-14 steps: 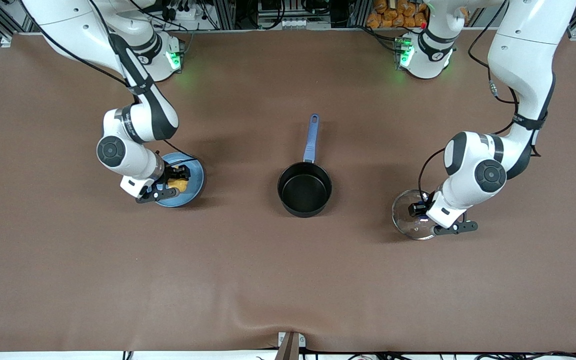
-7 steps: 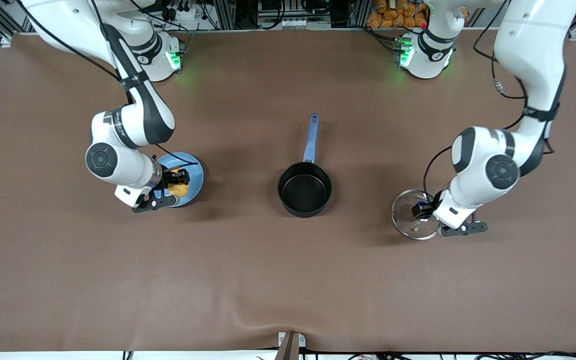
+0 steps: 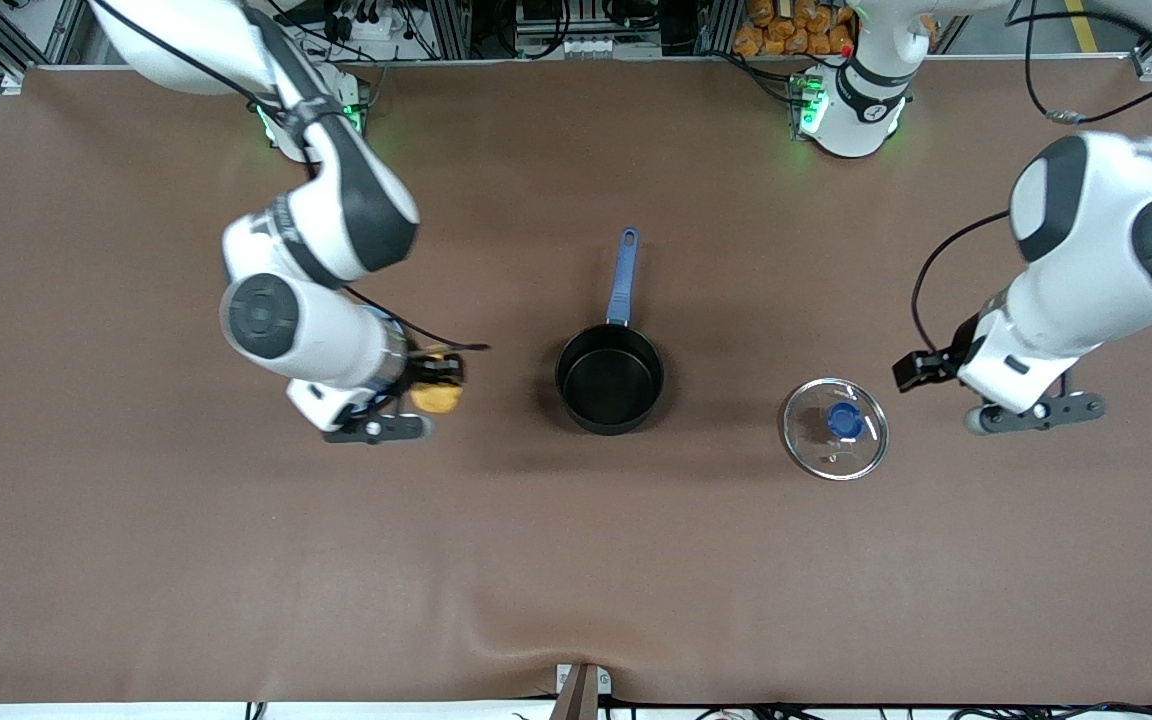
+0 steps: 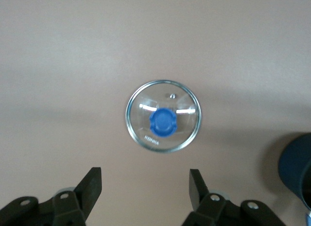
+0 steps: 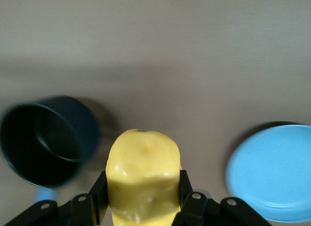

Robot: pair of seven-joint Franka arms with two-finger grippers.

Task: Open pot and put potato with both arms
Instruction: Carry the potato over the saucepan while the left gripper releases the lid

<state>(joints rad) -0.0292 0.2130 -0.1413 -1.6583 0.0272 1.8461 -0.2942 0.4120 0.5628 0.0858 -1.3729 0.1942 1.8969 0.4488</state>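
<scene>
The black pot stands open mid-table, its blue handle pointing toward the robots' bases. It also shows in the right wrist view. The glass lid with its blue knob lies flat on the table between the pot and the left arm's end, and shows in the left wrist view. My right gripper is shut on the yellow potato, held in the air between the blue plate and the pot; the right wrist view shows the potato clamped between the fingers. My left gripper is open and empty, raised beside the lid.
The blue plate lies empty on the table toward the right arm's end; in the front view the right arm covers it. Brown cloth covers the whole table.
My right gripper lifted the potato off the blue plate and carried it toward the pot. My left gripper let go of the lid's knob and rose almost straight up.
</scene>
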